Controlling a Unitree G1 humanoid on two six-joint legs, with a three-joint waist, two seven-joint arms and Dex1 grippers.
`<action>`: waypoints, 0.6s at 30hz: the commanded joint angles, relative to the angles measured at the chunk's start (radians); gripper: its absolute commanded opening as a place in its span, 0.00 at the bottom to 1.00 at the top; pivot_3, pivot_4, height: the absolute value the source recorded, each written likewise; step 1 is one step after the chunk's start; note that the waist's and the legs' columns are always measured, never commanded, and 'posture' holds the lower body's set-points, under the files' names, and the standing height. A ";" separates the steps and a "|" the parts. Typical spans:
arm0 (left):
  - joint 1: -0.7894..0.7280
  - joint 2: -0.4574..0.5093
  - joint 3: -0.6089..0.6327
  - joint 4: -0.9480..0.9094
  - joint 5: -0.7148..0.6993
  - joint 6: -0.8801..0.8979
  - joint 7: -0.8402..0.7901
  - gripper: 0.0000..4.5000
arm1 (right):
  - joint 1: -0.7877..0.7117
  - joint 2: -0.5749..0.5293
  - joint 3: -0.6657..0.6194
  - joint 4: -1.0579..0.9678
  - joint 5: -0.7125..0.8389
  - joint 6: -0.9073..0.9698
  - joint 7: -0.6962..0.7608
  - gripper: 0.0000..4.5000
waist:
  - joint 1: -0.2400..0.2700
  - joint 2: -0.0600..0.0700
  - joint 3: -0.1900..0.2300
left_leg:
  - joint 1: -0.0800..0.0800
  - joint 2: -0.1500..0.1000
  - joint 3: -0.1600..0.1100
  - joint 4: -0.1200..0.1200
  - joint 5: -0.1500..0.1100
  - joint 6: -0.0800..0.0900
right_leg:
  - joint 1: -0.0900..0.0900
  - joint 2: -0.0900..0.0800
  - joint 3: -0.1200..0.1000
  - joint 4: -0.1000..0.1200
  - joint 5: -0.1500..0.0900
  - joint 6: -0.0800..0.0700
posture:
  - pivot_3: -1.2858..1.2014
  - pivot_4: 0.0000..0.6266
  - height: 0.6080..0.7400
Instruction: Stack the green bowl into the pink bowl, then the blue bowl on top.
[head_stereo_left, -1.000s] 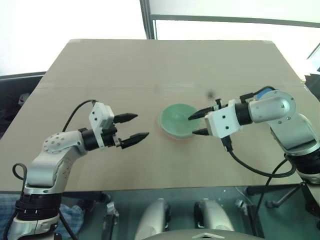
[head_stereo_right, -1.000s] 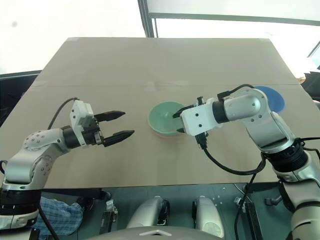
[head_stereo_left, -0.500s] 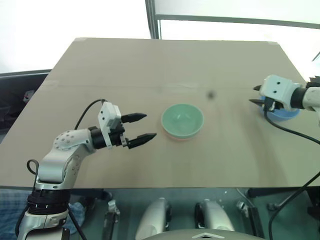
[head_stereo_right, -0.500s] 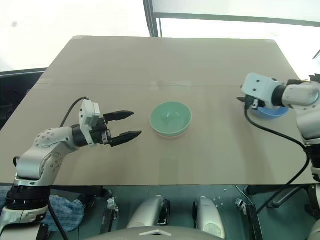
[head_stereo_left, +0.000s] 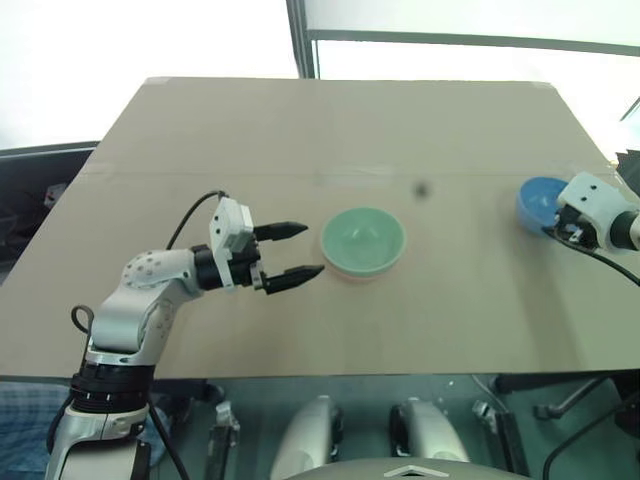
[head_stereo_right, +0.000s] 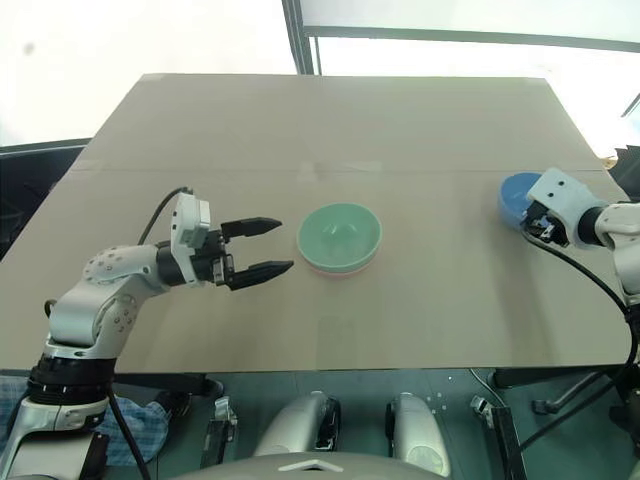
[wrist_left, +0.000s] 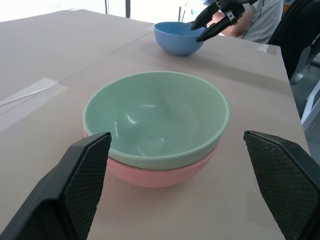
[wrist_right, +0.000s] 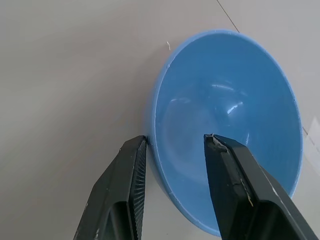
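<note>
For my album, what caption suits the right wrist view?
Open right gripper straddling the blue bowl's rim on the table.

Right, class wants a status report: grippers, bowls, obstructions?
Left gripper open, empty, beside stack. Green bowl nested in pink bowl. Right gripper open, straddling blue bowl rim. Nothing in the way.

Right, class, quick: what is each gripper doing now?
Left gripper: open, empty, beside the green bowl.
Right gripper: open, one finger either side of the blue bowl rim, not closed on it.
</note>
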 joint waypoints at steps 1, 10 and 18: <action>-0.019 0.006 0.011 -0.007 -0.003 -0.020 -0.007 1.00 | -0.005 -0.003 -0.018 -0.022 0.005 0.014 -0.011 0.43 | 0.002 0.000 0.000 | 0.000 0.000 0.000 0.000 0.000 0.000 | 0.000 0.000 0.000 0.000 0.000 0.000 | 0.52 0.24 1.00; -0.018 0.011 0.015 -0.007 0.003 -0.021 -0.003 1.00 | 0.004 0.004 -0.002 -0.046 -0.001 0.006 -0.007 0.00 | 0.004 0.000 0.000 | 0.000 0.000 0.000 0.000 0.000 0.000 | 0.000 0.000 0.000 0.000 0.000 0.000 | 0.52 0.24 1.00; -0.013 0.017 0.019 -0.008 0.006 -0.020 -0.005 1.00 | 0.025 0.001 0.000 -0.072 0.002 0.010 -0.001 0.00 | 0.004 0.000 0.000 | 0.000 0.000 0.000 0.000 0.000 0.000 | 0.000 0.000 0.000 0.000 0.000 0.000 | 0.52 0.24 1.00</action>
